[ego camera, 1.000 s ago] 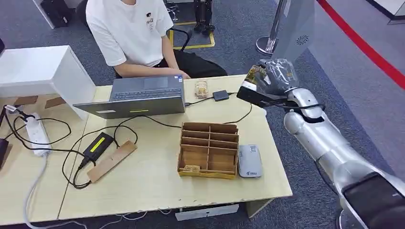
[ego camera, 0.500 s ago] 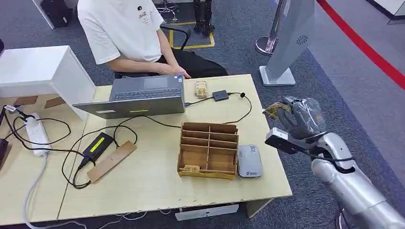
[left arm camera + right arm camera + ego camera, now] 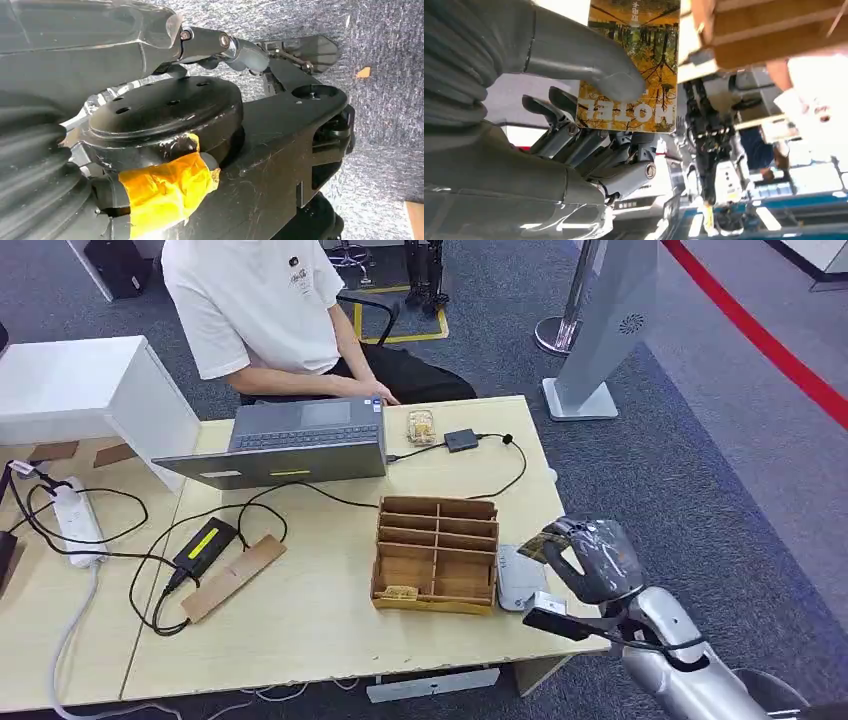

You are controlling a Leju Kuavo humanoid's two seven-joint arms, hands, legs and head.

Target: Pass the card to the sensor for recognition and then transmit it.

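At the lower right of the head view, the right robot hand [image 3: 590, 558] hovers at the counter's [image 3: 330, 640] near right edge, grasping the card [image 3: 551, 542]; in the right wrist view the thumb [image 3: 620, 84] presses the card [image 3: 634, 70], printed "HOTEL", against the fingers behind it. Just left of the card lies the grey sensor [image 3: 520, 577], flat on the counter beside the wooden organiser [image 3: 437, 554]. The step in hand looks like presenting the card for recognition; the next move calls for lowering it flat over the reader's face. Further up, a laptop [image 3: 285, 445] stands before a seated person [image 3: 262, 310], probably who the card goes to afterwards. Whether the left robot hand is clenched, I cannot tell.
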